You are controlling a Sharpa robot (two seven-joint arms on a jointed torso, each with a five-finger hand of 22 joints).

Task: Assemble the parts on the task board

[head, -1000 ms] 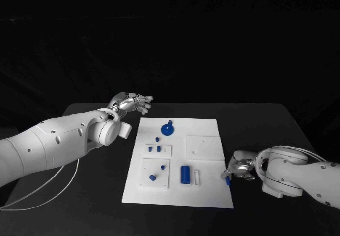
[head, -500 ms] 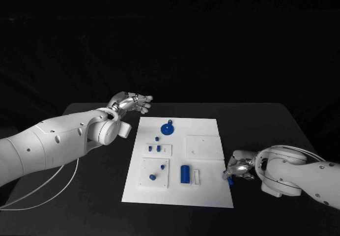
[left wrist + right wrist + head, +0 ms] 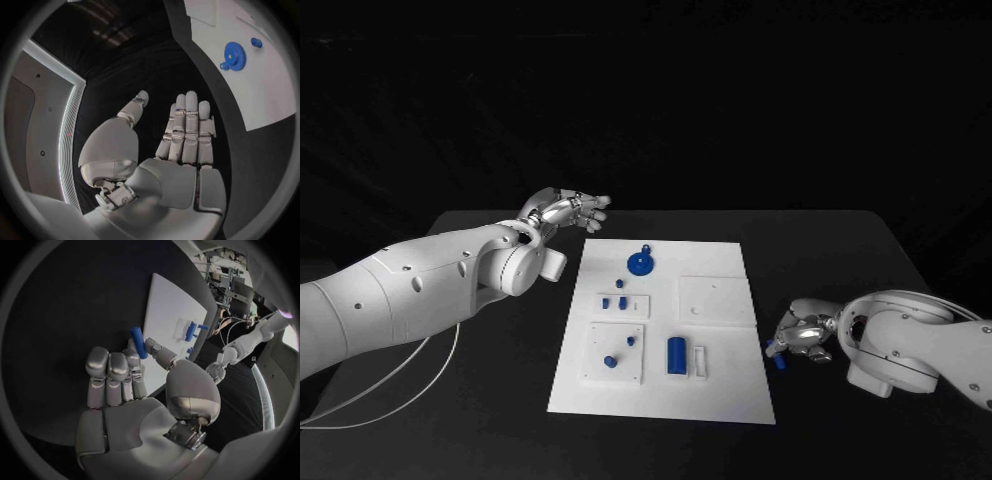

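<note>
Blue peg (image 3: 138,342) pinched in my right hand (image 3: 803,340), just off the task board (image 3: 718,400) right edge. Grip is at the tips only; peg could twist or drop during insertion. Left hand (image 3: 567,210) empty, fingers apart, beyond board's far-left corner.

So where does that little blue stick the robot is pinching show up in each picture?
Head view: blue peg in the right hand, just off the task board's right edge.
Right wrist view: peg at the fingertips, beside the board's edge.
Left wrist view: not there.
Shared landmark: the white task board.
</note>
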